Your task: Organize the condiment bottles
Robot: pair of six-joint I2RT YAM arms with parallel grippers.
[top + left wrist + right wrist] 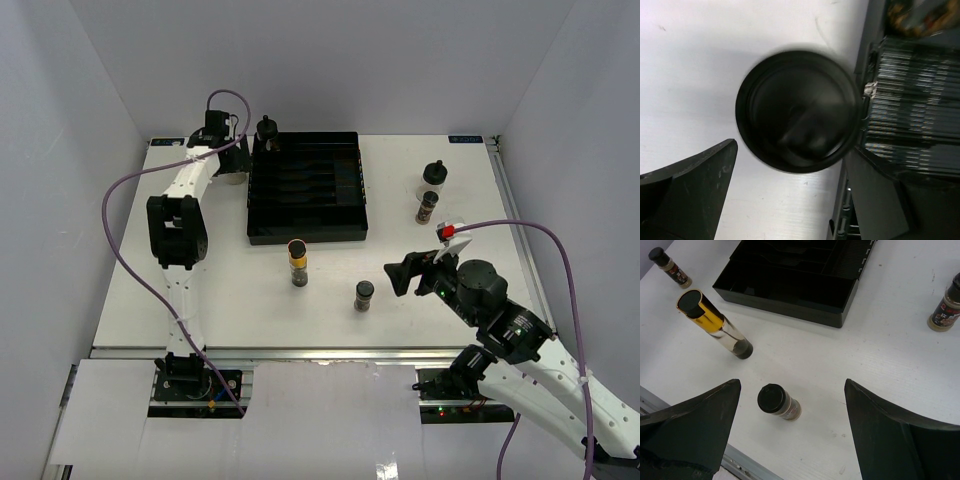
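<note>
left claw (792, 150) apart over black-capped bottle (797, 112), frame centre, tray (910, 100) at right | right claw (791, 385) apart above small jar (777, 402), lower centre | advice: descend straight, centre jar, clamp below lid, avoid gold-banded bottle (715, 325) upper left

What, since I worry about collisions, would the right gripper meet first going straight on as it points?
Most likely the short black-lidded spice jar, upright just ahead of the right gripper; depth unclear.
</note>
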